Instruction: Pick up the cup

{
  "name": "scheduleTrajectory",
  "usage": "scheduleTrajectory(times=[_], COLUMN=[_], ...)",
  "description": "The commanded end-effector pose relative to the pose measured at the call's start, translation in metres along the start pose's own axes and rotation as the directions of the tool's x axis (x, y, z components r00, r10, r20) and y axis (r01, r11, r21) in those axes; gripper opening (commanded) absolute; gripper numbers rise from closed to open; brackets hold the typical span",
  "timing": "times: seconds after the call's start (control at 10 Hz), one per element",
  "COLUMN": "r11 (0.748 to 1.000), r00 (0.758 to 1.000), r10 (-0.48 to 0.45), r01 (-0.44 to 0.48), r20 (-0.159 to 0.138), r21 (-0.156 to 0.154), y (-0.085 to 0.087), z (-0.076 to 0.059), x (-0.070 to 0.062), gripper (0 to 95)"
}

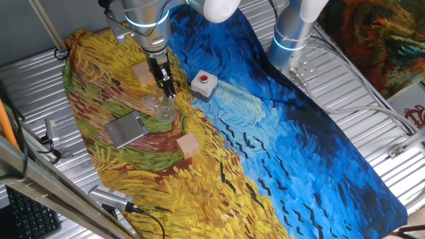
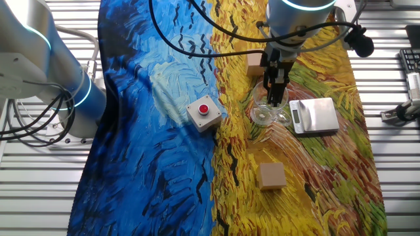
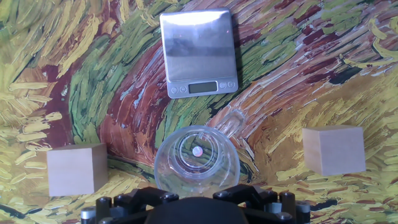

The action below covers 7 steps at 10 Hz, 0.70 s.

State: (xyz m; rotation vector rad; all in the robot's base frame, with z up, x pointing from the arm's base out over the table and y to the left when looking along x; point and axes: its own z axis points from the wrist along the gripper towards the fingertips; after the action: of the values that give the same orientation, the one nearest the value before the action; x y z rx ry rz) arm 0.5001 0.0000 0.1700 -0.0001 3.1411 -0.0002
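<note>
One cup (image 3: pixel 196 160) (clear), two cubes (image 3: pixel 77 169)
</note>
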Motion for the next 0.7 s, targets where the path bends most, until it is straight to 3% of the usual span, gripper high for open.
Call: scheduleTrajectory(times=[0.1, 0.2, 0.7], r11=[1.000, 0.999, 1.000], r00=[0.999, 0.999, 0.999], r10=[-0.025, -0.006, 0.007], r01=[0.026, 0.007, -0.006], r20=[0.037, 0.034, 0.033], r21=[-0.009, -0.045, -0.027], y=[0.0000, 0.0007, 0.0016], z=[0.0000, -0.0021, -0.0044], x=[0.0001, 0.0007, 0.0014], gripper=[0.0, 0.0, 0.0])
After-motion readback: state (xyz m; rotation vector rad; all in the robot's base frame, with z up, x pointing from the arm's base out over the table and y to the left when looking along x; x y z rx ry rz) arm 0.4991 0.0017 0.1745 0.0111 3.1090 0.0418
